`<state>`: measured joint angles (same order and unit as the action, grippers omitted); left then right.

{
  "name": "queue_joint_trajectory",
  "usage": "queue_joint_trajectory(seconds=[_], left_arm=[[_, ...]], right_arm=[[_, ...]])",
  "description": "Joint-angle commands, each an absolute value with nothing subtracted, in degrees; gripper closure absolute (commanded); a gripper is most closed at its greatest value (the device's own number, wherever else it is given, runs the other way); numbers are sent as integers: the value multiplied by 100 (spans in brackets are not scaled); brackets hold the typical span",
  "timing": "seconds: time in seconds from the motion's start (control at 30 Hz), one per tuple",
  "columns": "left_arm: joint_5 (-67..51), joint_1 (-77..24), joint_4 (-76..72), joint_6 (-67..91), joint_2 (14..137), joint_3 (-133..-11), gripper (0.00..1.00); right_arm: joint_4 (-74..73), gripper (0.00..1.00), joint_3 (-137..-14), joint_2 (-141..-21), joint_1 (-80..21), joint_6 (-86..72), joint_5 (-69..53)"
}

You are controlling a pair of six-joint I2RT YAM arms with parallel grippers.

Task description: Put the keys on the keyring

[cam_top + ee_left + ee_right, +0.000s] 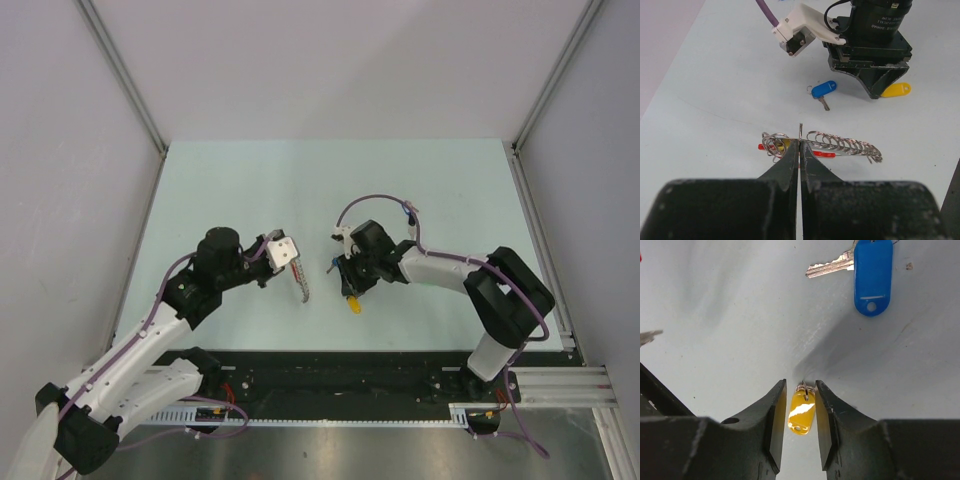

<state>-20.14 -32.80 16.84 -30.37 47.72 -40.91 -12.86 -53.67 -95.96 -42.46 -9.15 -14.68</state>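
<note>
My left gripper (297,270) is shut on the keyring (840,145), a silver coiled strand with a red band (825,154), pinching one wire loop near its left part (799,142). The keyring also shows in the top view (302,285). My right gripper (350,292) is low over the table, its jaws a little apart either side of the yellow-headed key (801,412), with a slim gap on the left. That key also shows in the top view (354,304) and the left wrist view (896,90). A blue-headed key (872,275) lies flat just beyond it (823,90).
The pale green table (250,190) is walled by white panels with metal rails at the left, right and back. The two grippers are close together near the table's middle. A black rail runs along the near edge (380,375).
</note>
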Motion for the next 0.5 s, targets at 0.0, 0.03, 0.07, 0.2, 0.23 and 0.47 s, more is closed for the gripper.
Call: queue_joint_trajectory(seconds=[0.0, 0.03, 0.07, 0.2, 0.23, 0.47], left_arm=[[-2153, -3234, 1389, -2997, 4772, -4104, 100], [-2153, -3243, 1389, -2997, 4772, -4104, 100], [-2153, -3243, 1389, -2997, 4772, -4104, 100], [-2162, -3243, 1397, -2997, 4790, -4104, 99], [-2162, -3243, 1397, -2997, 4790, -4104, 100], [-2180, -3243, 1397, -2997, 4808, -4104, 100]], right_arm=[[-1406, 67, -5607, -9773, -4210, -888, -1608], [-1424, 68, -5625, -9791, -4201, -896, -1617], [-1424, 68, -5634, -9808, -4184, -888, -1617], [-1424, 74, -5643, -9853, -4184, -888, -1652], [-1424, 75, -5643, -9853, -4192, -896, -1661], [-1485, 84, -5634, -9800, -4184, -870, -1643]])
